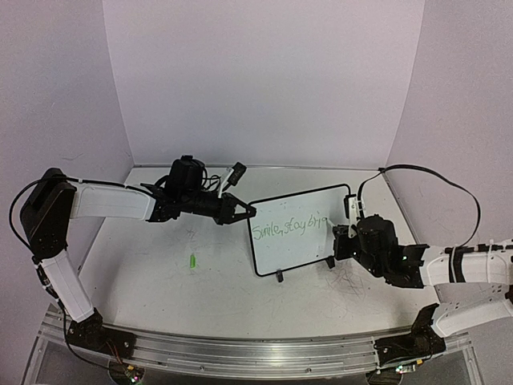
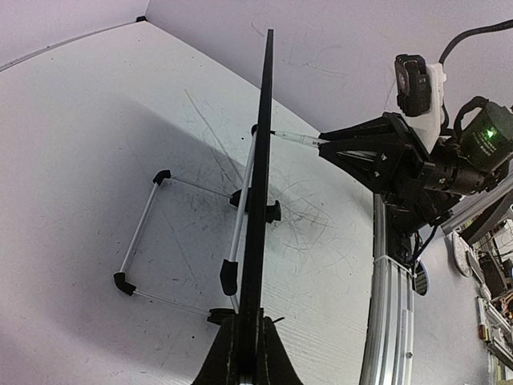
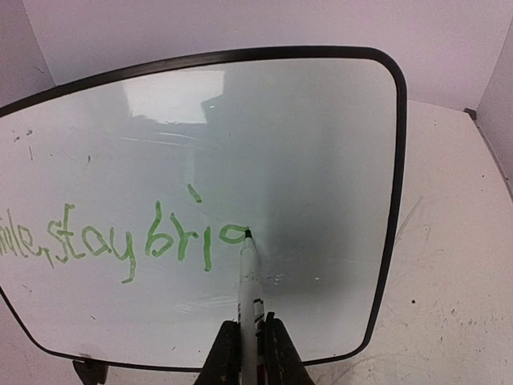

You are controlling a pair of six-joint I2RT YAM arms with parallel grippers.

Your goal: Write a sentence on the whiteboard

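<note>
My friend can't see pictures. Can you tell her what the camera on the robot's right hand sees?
The right hand holds a marker with its tip on a whiteboard, partway through a green handwritten sentence that so far ends in "stay bri" plus a started letter. The board has a thin black frame and stands on a pale table.

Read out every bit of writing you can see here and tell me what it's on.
"Smile, stay bri", then an unfinished letter: green handwriting on the whiteboard.
Dark marks on the marker barrel: too small to read.
Grey scribbles on the table: no words.
</note>
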